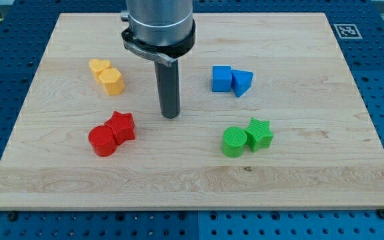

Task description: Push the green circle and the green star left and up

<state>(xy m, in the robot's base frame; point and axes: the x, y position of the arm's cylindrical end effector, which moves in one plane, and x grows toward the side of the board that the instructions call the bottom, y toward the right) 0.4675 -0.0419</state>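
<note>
The green circle (233, 142) lies at the view's lower right of the wooden board, touching the green star (259, 134) on its right. My tip (171, 116) stands near the board's middle, well to the left of the green circle and a little above it, apart from every block. The red star is the nearest block, to the tip's lower left.
A red circle (102, 141) and red star (121, 127) sit together at lower left. Two yellow blocks (107, 75) lie at upper left. A blue cube (221, 79) and a blue triangle (242, 83) lie at upper right. The board's edge (192, 208) runs along the bottom.
</note>
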